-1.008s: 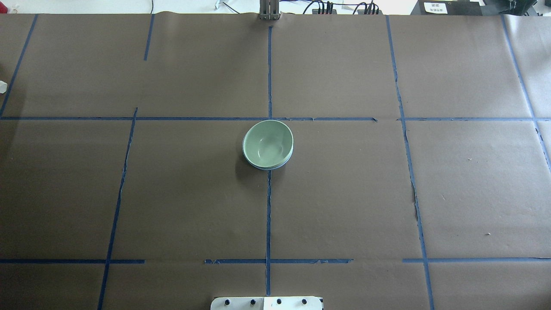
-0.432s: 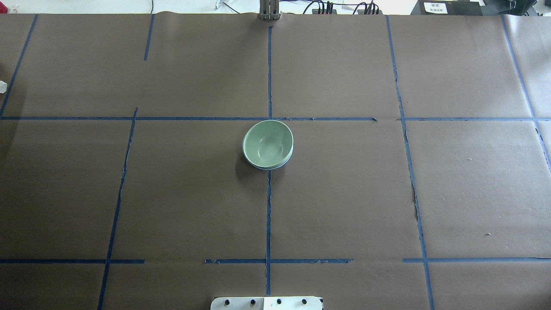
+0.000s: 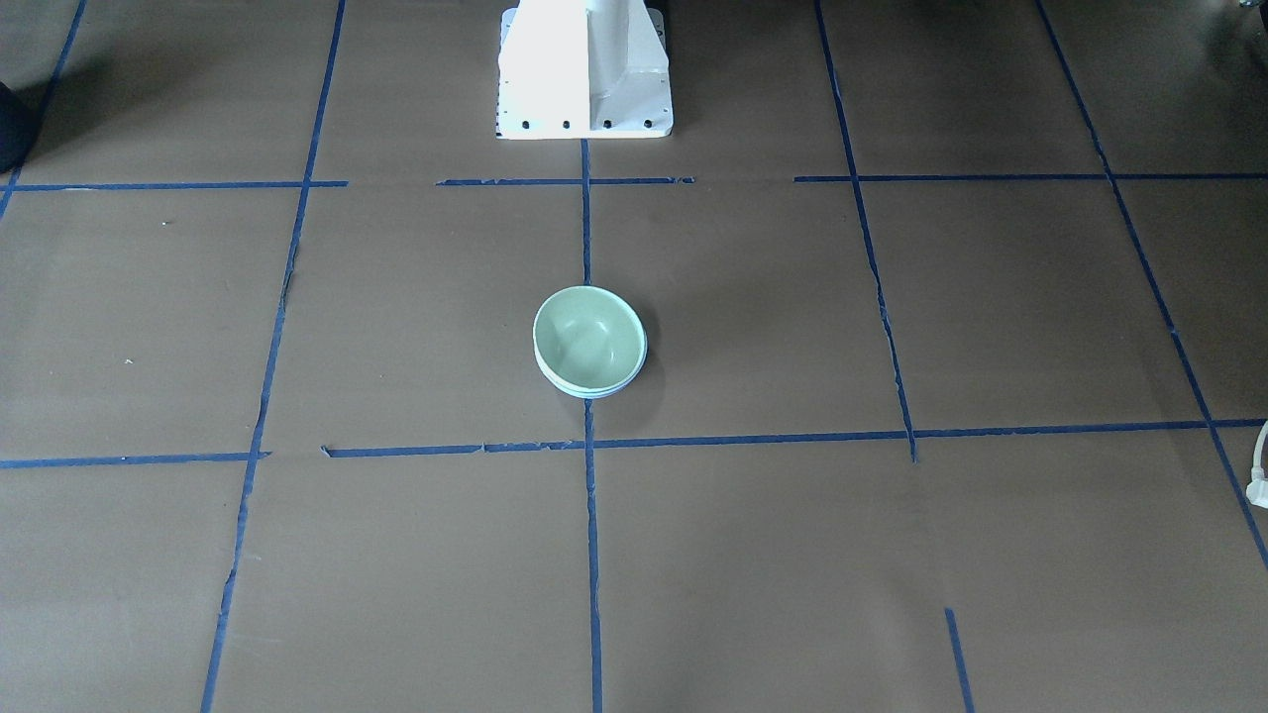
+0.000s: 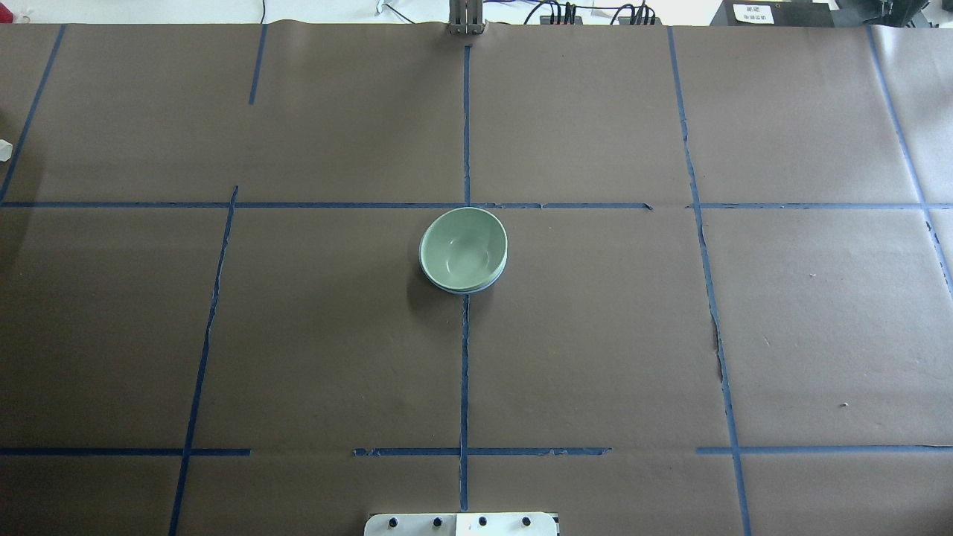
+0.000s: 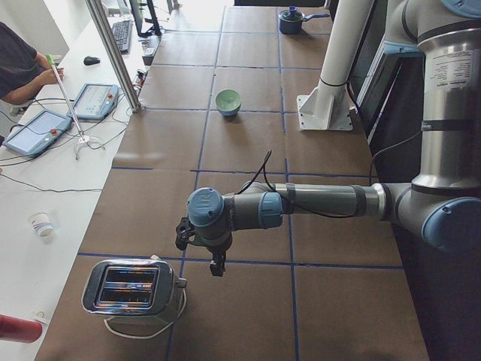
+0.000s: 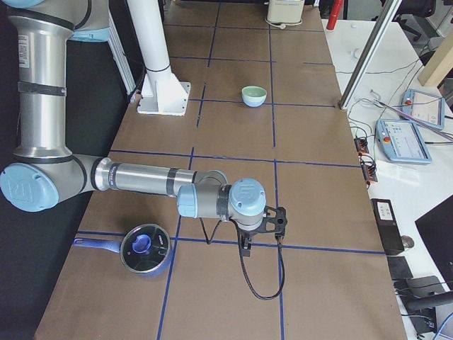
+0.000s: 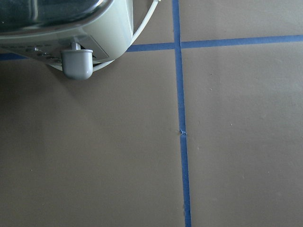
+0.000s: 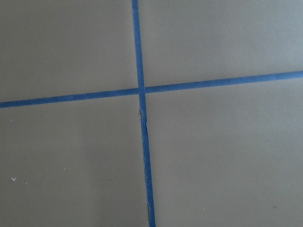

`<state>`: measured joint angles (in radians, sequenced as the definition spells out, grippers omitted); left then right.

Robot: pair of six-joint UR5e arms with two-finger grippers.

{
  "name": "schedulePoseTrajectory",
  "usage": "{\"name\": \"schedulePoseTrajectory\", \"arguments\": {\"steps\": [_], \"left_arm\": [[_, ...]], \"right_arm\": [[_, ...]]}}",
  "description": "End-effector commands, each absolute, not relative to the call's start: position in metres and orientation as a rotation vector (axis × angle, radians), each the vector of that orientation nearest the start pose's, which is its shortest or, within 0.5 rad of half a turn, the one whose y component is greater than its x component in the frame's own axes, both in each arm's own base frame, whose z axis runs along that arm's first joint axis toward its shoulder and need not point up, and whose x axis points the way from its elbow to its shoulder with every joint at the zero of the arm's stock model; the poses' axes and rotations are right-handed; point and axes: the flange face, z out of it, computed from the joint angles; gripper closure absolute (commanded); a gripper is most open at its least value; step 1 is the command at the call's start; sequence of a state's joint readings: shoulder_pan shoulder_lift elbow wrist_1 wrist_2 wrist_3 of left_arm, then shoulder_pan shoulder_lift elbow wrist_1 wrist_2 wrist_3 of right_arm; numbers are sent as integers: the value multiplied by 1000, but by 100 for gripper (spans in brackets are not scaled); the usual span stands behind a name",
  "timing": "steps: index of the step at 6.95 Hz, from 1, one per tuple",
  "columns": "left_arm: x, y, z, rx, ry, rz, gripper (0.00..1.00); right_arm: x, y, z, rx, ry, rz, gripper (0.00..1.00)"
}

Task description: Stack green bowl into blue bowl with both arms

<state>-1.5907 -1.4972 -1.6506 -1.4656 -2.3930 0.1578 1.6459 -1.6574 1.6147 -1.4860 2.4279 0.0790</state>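
Note:
The green bowl sits nested inside the blue bowl at the table's middle; only a thin blue rim shows under it. The pair also shows in the front view, green bowl over blue rim. Neither arm appears in the overhead or front view. My left gripper hangs over the table's left end beside a toaster, far from the bowls. My right gripper hangs over the right end near a pot. Both are open. The wrist views show no fingers.
A chrome toaster stands at the left end and also shows in the left wrist view. A blue pot with a glass lid stands at the right end. The white pedestal stands behind the bowls. An operator sits beside the table.

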Motion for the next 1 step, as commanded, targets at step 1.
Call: {"name": "schedulePoseTrajectory", "arguments": {"steps": [1], "left_arm": [[-69, -452, 661, -19, 827, 90, 0]], "right_arm": [[92, -452, 662, 41, -861, 129, 0]]}}
